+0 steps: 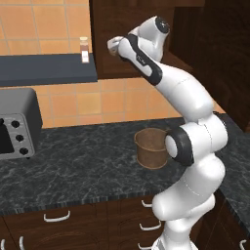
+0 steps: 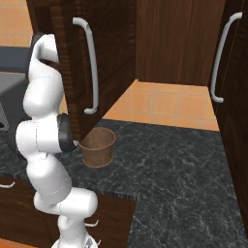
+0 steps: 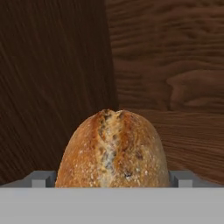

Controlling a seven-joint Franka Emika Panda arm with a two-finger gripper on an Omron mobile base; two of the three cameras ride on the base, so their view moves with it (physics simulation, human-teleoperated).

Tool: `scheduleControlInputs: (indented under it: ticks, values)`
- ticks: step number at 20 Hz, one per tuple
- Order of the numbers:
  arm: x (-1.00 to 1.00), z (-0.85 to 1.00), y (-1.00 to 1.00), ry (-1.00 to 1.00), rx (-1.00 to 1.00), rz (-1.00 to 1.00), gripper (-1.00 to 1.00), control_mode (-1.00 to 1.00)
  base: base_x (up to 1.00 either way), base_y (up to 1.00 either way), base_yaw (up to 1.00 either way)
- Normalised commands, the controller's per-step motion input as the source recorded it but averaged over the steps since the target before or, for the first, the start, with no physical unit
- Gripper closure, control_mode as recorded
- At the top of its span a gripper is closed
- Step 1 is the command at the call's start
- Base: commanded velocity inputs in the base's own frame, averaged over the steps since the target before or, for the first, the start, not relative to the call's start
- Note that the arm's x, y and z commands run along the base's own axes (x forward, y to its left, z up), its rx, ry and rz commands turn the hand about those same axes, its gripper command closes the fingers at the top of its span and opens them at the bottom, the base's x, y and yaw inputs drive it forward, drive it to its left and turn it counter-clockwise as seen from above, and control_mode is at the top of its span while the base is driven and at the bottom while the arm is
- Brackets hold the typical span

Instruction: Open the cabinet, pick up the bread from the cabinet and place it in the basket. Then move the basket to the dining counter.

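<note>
The cabinet (image 2: 111, 43) hangs above the dark speckled desk (image 1: 88, 161) with its door swung open, the long silver handle (image 2: 92, 68) facing the right base view, and the arm reaches up into it. On the desk below, near the arm's elbow, stands the basket (image 1: 152, 148), upright and with nothing visible inside it. In the hand view the bread (image 3: 113, 151) sits on the cabinet's wooden floor, directly ahead of the gripper (image 3: 112, 180) and centred between its two grey fingertips (image 3: 39, 179), its scored ridge running away from the camera, so its long axis appears to lie along the line of approach. The gripper is spread fully wide and holds nothing; the tips flank the loaf, but whether they touch it cannot be told. Closing on the bread looks like the next step.
</note>
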Motion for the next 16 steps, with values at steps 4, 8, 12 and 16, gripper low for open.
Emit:
scheduleControlInputs:
  ticks: [4,8,12,16]
  values:
    - [-0.93,0.47,-0.31,0.0,0.0,0.0,1.0,-1.0,0.0,0.0,0.0]
    - [-1.0,0.6,-0.35,0.07,-0.02,-0.04,1.0,-1.0,0.0,0.0,0.0]
    - [-1.0,0.21,-0.06,0.27,-0.08,-0.07,1.0,-1.0,0.0,0.0,0.0]
    - [-1.0,-0.15,0.0,0.12,-0.12,-0.04,1.0,-1.0,0.0,0.0,0.0]
